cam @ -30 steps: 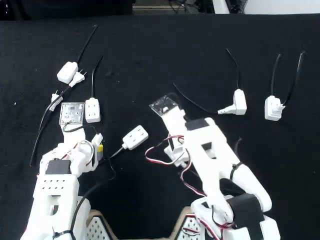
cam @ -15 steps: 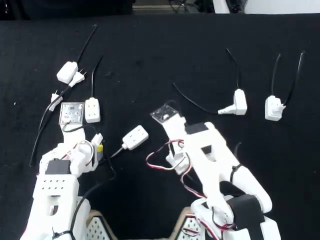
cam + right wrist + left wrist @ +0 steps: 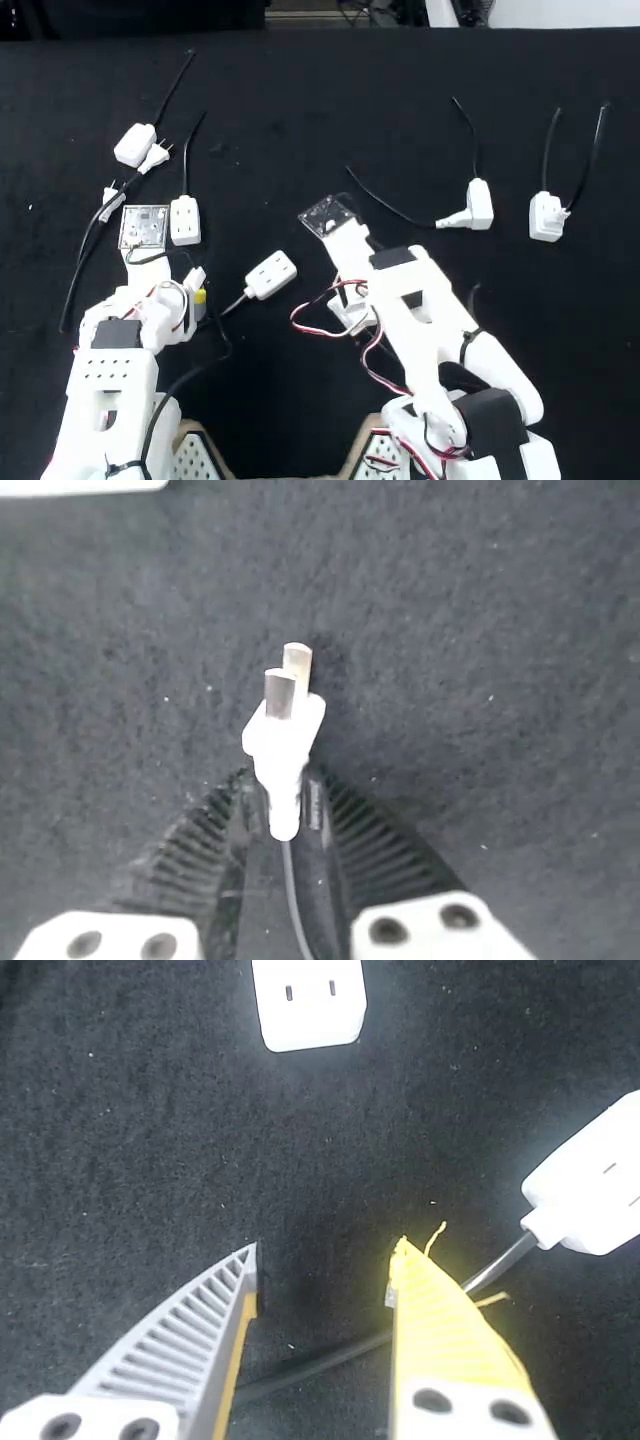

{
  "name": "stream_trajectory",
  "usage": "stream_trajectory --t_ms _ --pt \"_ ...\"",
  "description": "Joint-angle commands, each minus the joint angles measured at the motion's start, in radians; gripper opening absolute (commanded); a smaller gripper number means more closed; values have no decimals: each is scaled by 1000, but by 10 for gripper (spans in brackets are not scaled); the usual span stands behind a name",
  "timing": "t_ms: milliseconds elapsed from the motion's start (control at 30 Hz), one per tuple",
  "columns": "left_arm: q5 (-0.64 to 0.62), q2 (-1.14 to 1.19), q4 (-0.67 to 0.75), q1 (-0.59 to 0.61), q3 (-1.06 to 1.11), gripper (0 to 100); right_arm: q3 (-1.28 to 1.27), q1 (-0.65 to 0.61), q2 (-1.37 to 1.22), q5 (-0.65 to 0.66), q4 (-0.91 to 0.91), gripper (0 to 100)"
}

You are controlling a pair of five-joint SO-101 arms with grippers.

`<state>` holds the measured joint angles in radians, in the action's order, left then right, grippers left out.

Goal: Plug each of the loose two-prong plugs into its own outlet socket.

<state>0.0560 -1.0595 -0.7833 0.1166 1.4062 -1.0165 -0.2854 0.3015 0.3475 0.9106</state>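
A left arm and a right arm, both white printed plastic with red servo wiring hanging exposed, are sitting at a black-draped table in a robotics lab, cables trailing behind.

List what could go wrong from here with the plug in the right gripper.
The right gripper pinches the plug only near its cord end, so it may twist under pressure. The nearest socket lies loose, and the left gripper is open, not bracing it, so it may slide away.
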Motion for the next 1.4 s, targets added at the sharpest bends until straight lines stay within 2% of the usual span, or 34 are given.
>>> stream_trajectory --t_ms 0,200,300,433,533,700,833,933,1067,1200,1367 --pt "2 -17 -5 7 -22 213 -4 -14 27 3 -26 14" --pt "2 -17 -3 4 -22 213 5 -14 35 -6 -61 11" --pt "2 -17 -2 5 -22 213 56 -20 65 -8 -12 11" --pt "2 -18 20 2 -36 213 130 -25 229 -23 103 11" --pt "2 -18 64 2 -68 213 96 -78 407 -25 107 11" --pt "-5 -18 147 -48 -133 213 -50 -172 607 -129 -74 11" --pt "-173 -18 227 -133 -154 213 -182 -269 616 -161 -252 11" --pt "-269 -15 301 -205 -143 213 -269 -290 621 -166 -336 11" --pt "-275 -17 324 -292 -143 213 -320 -311 624 -242 -416 11" --pt "-275 -11 325 -352 -142 213 -328 -350 625 -258 -439 11" --pt "-269 -17 327 -340 -94 213 -308 -374 627 -259 -434 11"
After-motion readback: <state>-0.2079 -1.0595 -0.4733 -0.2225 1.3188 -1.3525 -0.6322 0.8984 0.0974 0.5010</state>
